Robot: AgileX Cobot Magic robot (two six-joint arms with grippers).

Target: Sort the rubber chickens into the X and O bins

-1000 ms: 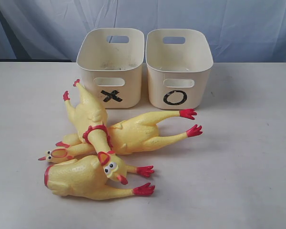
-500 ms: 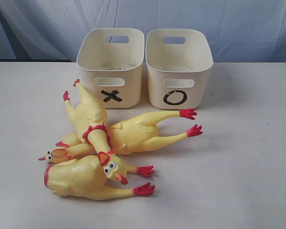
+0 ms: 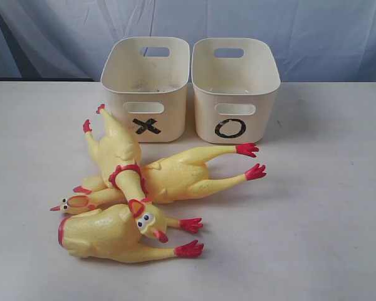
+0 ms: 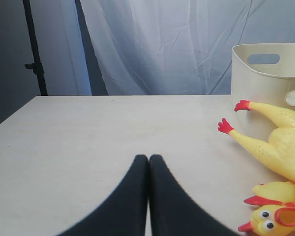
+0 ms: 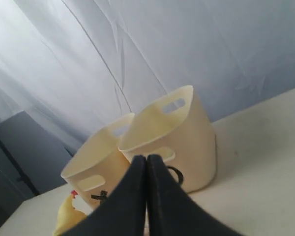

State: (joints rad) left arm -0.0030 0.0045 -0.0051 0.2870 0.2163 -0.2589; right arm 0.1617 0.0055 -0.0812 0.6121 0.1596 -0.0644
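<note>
No toy or bin has moved in the last second: the three yellow rubber chickens [image 3: 131, 188] lie in the same tangle on the pale surface [image 3: 313, 207], so the sort has not begun, and both bins look empty from where I sit. The cream plastic tub marked with a black X [image 3: 169, 116] and its twin marked with a black O [image 3: 260, 116] stand side by side behind the pile, just beyond the toys' red feet. The black left tool [image 4: 148, 160] hangs pressed together beside the heap, holding nothing. The right tool [image 5: 146, 160], likewise pressed together and empty, looks toward the tubs. One whole chicken [image 3: 116, 150] lies on top, feet toward the X tub, crossing the neck of a second chicken [image 3: 182, 172] and resting its head on a headless body [image 3: 97, 235] at the front. I judge the top bird must come off first, or a lift will drag its neighbours. A pale blue curtain [image 3: 288, 25] closes the back.
</note>
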